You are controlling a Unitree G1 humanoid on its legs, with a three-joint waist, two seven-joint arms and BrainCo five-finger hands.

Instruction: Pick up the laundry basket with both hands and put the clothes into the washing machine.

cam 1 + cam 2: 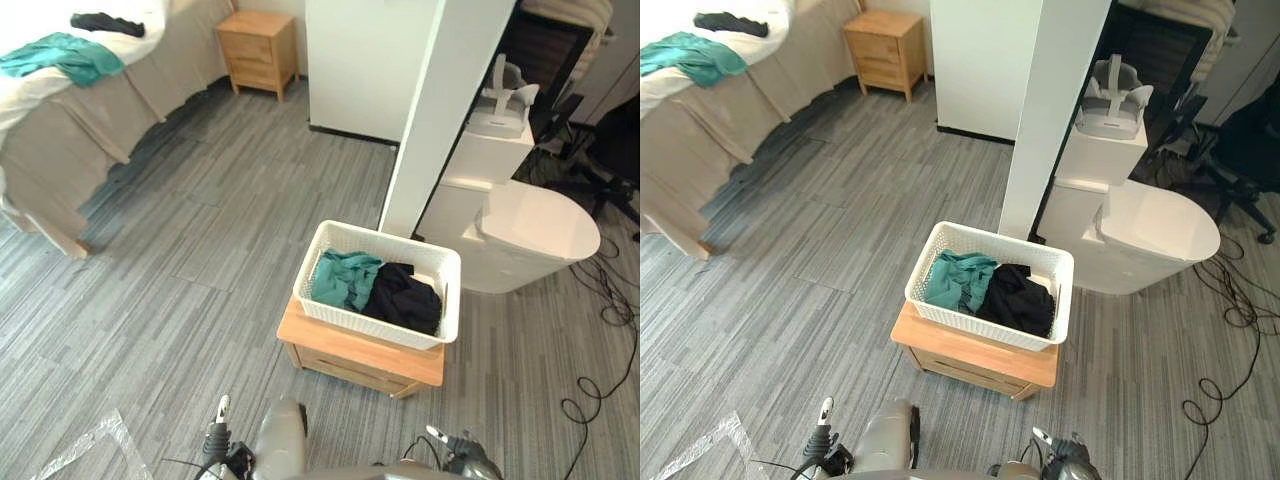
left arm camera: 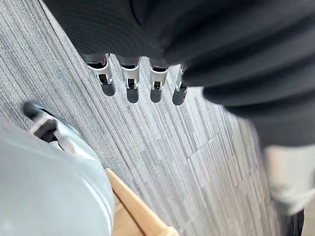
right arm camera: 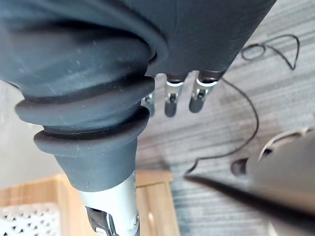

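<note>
Past right hand [image 3: 197,96], laundry basket [image 3: 19,222] corner

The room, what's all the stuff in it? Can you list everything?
laundry basket: one, white, on the low stand mid-floor
teal garment: one, teal, in the basket on the robot's left side
black garment: one, black, in the basket beside the teal one
low stand: one, light wood, under the basket
white toilet: one, white, right of the basket
headset: one, white, on top of the white toilet
bed: one, beige, far left
bed clothes: two, teal and black, on the bed
nightstand: one, light wood, beside the bed
plastic sheet: one, clear, floor near left
left hand: one, silver, open, above the floor
right hand: one, silver, open, above the floor
</note>
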